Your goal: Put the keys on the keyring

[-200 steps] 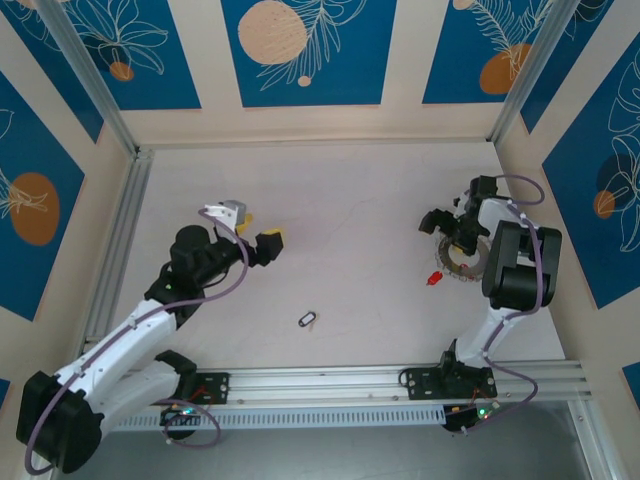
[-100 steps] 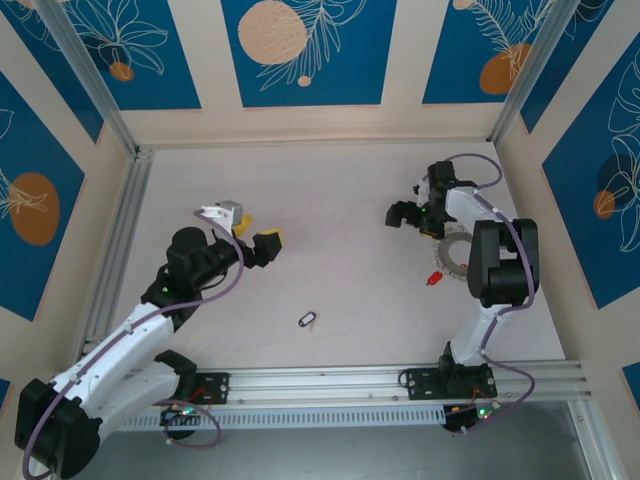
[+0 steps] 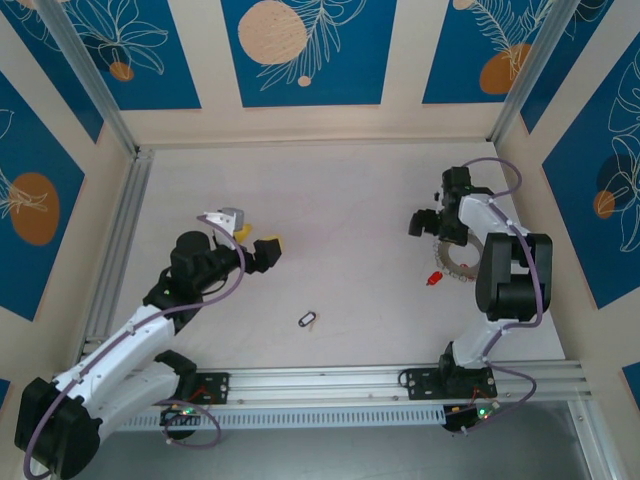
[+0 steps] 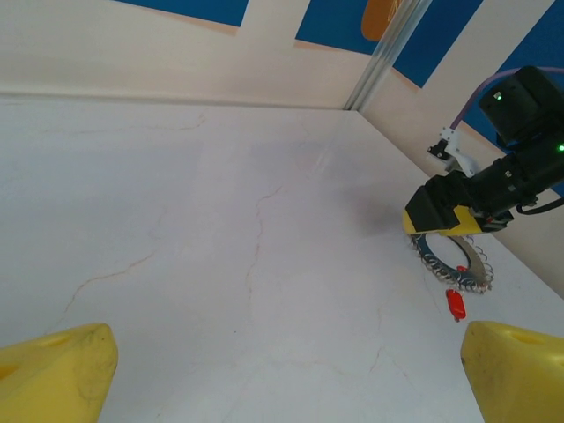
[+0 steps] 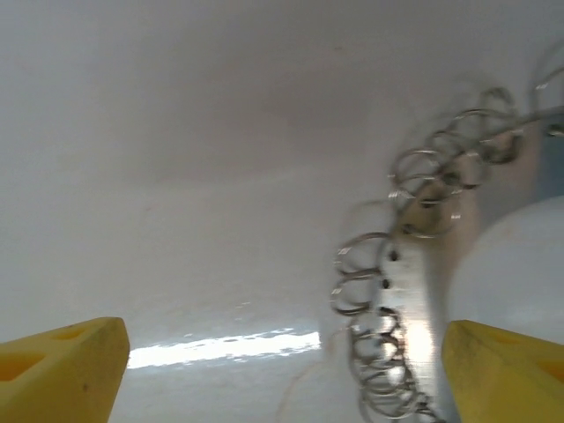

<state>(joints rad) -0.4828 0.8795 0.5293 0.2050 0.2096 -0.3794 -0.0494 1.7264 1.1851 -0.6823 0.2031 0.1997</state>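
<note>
Right gripper (image 3: 428, 222) spread wide, nothing in it, up near the table's (image 3: 340, 200) far right corner with the right wall (image 3: 560, 215) close beside it. Tight quarters on that side! The keyring lies on the table just nearside of it, partly tucked under the right arm, the red piece (image 3: 434, 278) at the inner side. From the right wrist, the keyring's edge runs up between the fingertips (image 5: 62, 366), nearer the right-hand one; whether anything touches, I cannot tell. Left gripper (image 3: 257, 238) is wide too, holding nothing, well apart from the keyring. Plenty of bare table between the arms, save a small dark piece (image 3: 307, 320) mid-table. A rail (image 3: 115, 250) runs along the left edge.
</note>
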